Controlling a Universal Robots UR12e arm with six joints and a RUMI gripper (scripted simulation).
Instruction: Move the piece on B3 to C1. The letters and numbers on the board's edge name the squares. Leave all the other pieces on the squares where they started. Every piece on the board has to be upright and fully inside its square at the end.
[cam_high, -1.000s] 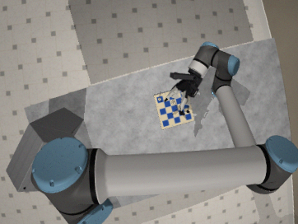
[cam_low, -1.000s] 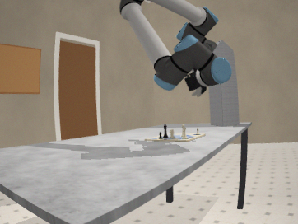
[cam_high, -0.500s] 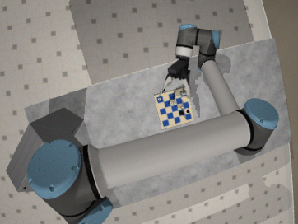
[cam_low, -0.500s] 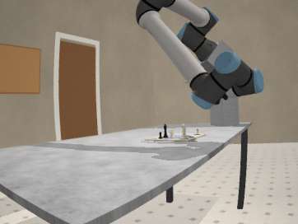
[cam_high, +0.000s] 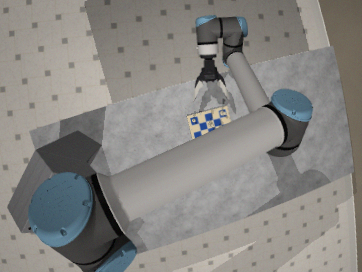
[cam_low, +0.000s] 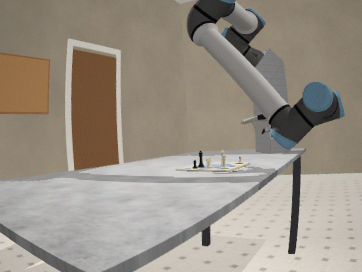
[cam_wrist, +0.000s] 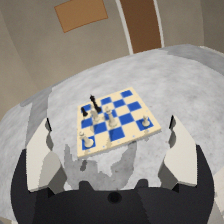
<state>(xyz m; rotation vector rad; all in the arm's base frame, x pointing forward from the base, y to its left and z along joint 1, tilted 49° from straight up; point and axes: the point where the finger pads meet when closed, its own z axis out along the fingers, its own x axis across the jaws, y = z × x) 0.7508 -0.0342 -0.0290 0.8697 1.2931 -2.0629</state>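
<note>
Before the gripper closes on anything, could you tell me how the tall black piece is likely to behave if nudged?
The tall black piece looks slender and high over a small base, so it probably tips easily. Other pieces stand close on the board, so a fall might disturb them. The open gripper hangs well above it.

A plain indoor room, more like a lab or test room than a home. A big industrial arm stands at a long grey surface. Bare beige walls carry a brown door in a white frame and a corkboard. The floor is pale tile with small dark squares.
</note>
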